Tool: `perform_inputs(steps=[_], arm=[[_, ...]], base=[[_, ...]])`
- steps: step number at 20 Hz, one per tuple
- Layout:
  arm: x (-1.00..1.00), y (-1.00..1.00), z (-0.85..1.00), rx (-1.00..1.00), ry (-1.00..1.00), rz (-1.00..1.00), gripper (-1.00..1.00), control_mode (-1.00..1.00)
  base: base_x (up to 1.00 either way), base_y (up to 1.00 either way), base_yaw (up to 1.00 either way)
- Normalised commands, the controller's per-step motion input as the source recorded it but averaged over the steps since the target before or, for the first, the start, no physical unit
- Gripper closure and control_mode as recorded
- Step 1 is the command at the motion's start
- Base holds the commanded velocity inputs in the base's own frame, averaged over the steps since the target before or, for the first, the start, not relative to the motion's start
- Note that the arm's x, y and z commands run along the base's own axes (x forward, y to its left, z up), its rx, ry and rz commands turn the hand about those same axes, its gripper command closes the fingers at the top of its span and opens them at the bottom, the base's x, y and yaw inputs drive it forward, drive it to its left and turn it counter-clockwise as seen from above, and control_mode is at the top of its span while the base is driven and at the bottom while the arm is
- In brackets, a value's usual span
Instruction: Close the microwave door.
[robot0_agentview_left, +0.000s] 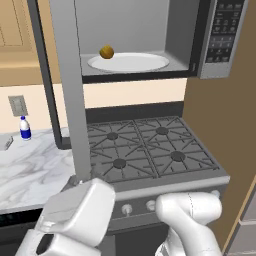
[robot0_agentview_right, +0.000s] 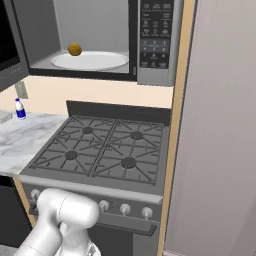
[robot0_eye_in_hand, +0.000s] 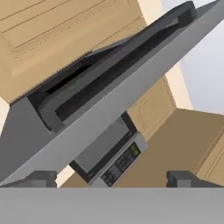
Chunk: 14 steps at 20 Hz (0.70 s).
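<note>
From the left base view the microwave door (robot0_agentview_left: 70, 85) swings wide open at eight o'clock of the microwave (robot0_agentview_left: 220, 35). The right base view shows its plate (robot0_agentview_right: 90, 60) exposed. Through my hand view, my gripper (robot0_eye_in_hand: 111, 178) spreads open, empty, under the door's edge to push.

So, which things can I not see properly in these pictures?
- Microwave door: top cut off by the left base view's upper edge.
- Keypad: labels too small to read in the right base view.
- Gripper: only the fingertips show in the hand view; contact with the door unclear.
</note>
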Motion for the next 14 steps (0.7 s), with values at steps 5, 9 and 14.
perform_inputs(steps=[5, 9, 14], arm=[[0.78, 0.13, -0.25, -0.09, 0.0, 0.0, -1.0, -1.0], [0.76, 0.09, -0.21, -0.03, -0.04, 0.0, -1.0, -1.0], [0.54, 0.28, -0.01, -0.09, -0.07, 0.0, -1.0, -1.0]], base=[[0.0, 0.0, 0.0], [0.0, 0.0, 0.0], [0.0, 0.0, 0.0]])
